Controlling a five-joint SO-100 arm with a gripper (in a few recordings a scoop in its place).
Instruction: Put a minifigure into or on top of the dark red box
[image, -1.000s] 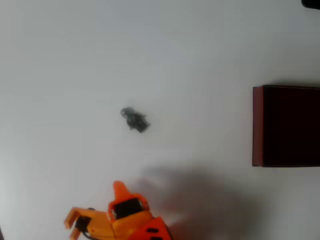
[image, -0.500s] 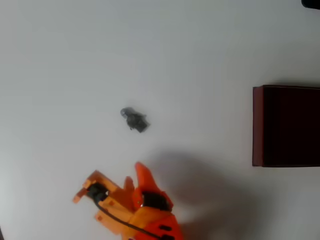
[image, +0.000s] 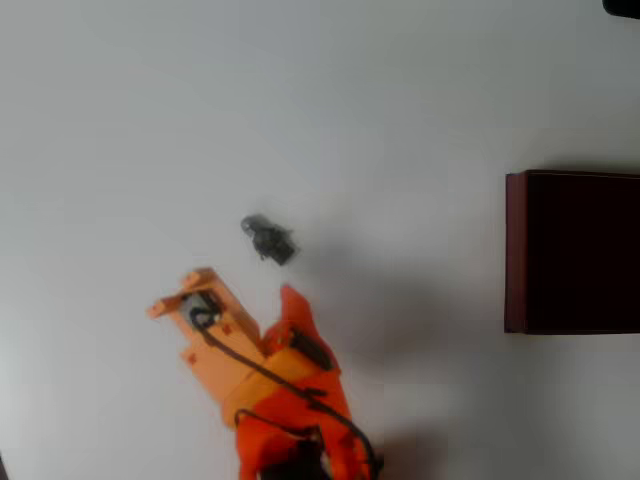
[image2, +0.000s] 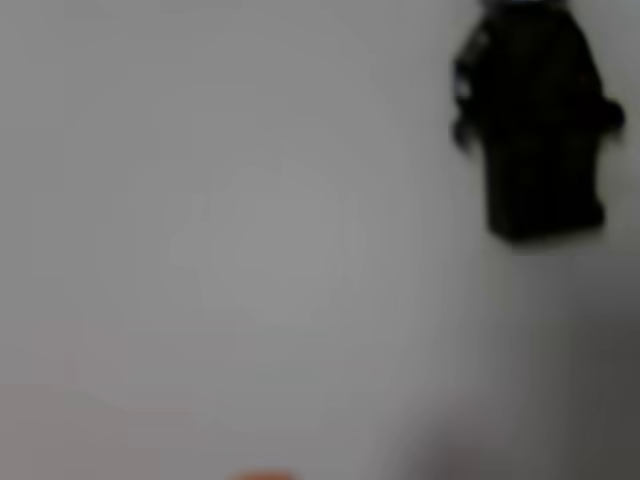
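The minifigure (image: 268, 240) is a tiny dark grey and black toy lying on the white table, left of centre in the overhead view. The wrist view shows the minifigure (image2: 535, 120) large and blurred at the upper right. My orange gripper (image: 288, 298) reaches in from the bottom edge, its pointed tip just below and slightly right of the figure, with a short gap between them. Its jaws are partly open. The dark red box (image: 516, 250), with maroon walls and a near-black inside, stands at the right edge, far from the gripper.
A lighter orange bracket (image: 200, 305) with a black cable sits on the gripper's left side. The gripper casts a soft shadow (image: 400, 310) to its right. White table surface (image: 300, 100) stretches all around the figure and between it and the box.
The gripper has moved up from the bottom edge toward the minifigure and turned, its tip now close below the figure. The minifigure and box have not moved.
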